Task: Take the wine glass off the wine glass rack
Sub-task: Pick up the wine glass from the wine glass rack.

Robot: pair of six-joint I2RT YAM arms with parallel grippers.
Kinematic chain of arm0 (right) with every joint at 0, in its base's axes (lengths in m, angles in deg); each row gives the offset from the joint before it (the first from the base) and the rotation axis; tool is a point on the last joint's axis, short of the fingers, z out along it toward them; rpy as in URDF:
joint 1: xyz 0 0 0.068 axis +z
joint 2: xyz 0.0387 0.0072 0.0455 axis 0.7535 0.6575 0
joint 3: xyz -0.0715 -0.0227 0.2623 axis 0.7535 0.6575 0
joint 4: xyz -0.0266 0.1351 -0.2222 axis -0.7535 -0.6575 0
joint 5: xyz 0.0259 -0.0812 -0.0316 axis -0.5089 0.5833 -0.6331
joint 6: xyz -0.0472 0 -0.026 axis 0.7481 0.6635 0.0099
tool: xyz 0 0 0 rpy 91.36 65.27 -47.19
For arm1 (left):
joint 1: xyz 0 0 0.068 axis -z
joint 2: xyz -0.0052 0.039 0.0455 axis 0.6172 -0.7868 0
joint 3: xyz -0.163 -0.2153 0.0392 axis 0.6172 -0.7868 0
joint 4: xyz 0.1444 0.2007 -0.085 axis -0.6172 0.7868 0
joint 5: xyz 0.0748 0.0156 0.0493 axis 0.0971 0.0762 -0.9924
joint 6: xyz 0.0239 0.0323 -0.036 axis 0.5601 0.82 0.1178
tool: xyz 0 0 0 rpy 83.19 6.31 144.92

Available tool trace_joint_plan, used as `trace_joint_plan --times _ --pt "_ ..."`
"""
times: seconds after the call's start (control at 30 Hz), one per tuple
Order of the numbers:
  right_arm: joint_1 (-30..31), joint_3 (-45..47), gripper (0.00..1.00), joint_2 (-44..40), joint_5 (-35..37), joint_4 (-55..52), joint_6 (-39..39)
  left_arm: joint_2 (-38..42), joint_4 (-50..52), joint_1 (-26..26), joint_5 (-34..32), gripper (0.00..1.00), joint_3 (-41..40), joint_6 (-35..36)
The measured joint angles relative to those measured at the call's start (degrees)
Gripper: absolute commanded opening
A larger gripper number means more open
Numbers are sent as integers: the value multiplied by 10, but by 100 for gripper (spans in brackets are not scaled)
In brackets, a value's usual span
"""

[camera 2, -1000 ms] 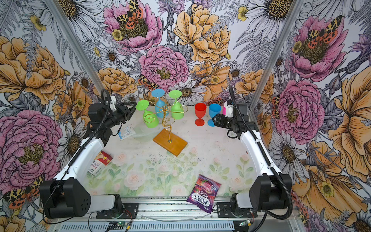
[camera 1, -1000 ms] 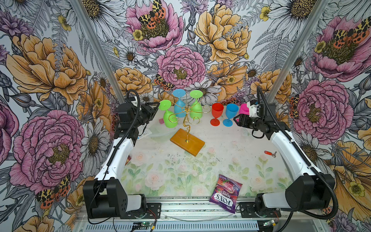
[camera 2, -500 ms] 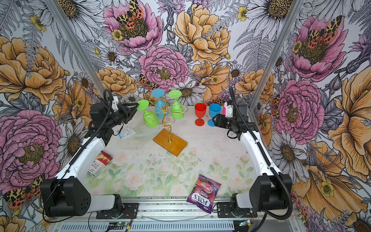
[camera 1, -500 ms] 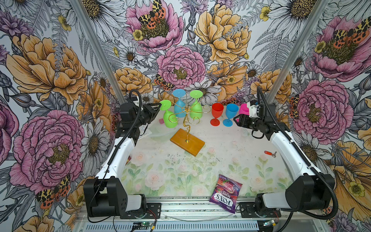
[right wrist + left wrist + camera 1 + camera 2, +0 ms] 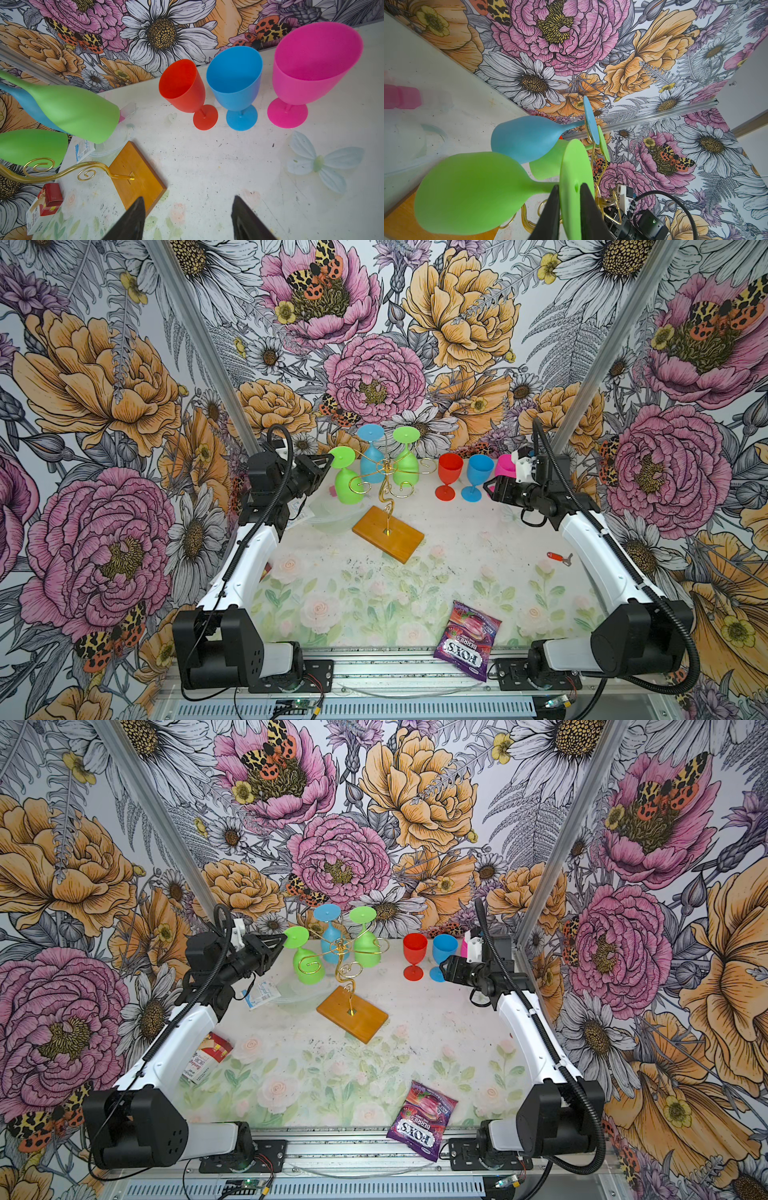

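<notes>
At the front edge of the table, a crinkly purple sweets bag lies well apart from the work. Past it stands the wine glass rack, a smooth honey-brown wooden slab carrying a wavy gold wire stem with curled arms. On the arm nearest the left gripper hangs the green wine glass, matte plastic by its look, bowl down and tilted, round foot up. The jaws stand narrow and pinch that thin foot disc between them, so the grasp seems made. The next move, I judge, is to slide the stem out along the open scroll without dragging the light rack or knocking the blue glass and second green glass hanging behind. Farthest back, the right gripper gapes empty near a row of upright goblets.
</notes>
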Motion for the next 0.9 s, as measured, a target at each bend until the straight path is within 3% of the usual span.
trace_joint_plan --times 0.9 --pt "0 8 66 -4 0 4 -4 14 -2 0 10 4 0 -20"
